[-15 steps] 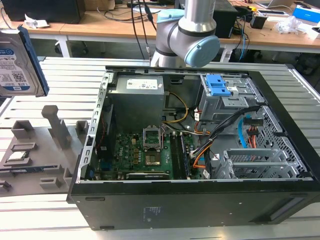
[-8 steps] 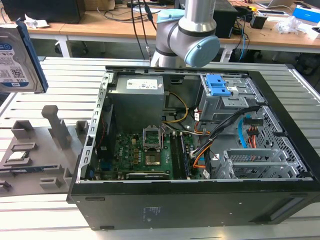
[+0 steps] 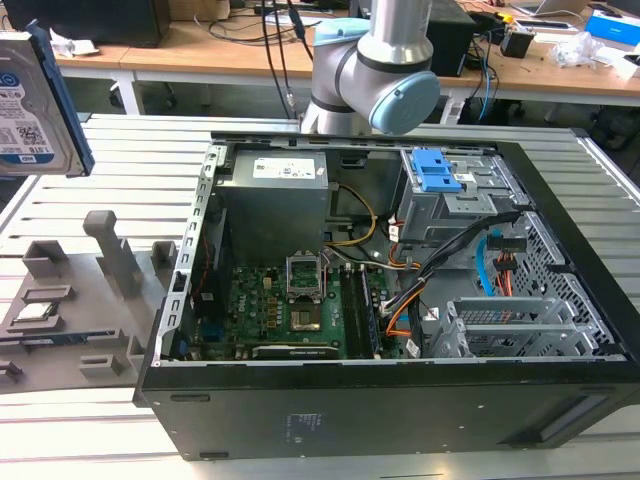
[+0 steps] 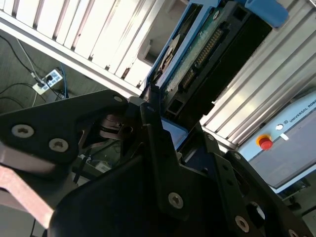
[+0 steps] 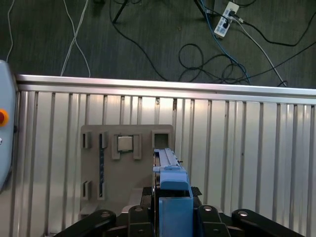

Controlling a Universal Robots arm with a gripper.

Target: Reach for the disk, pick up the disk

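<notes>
Clamping the disk [image 5: 172, 190], gripper [image 5: 174, 219] hovers above tray [image 5: 129, 183].

We see a ribbed metal table [image 3: 110, 150] bearing an open computer case [image 3: 350, 420] at centre-right and a grey holder [image 3: 90, 305] at lower left

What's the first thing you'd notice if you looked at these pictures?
Probably the big black computer case lying open in the middle of the exterior view, with its green board and wires showing. Then the disk, up in the air at that view's left edge, held by the gripper above a grey tray in the first wrist view.
</notes>
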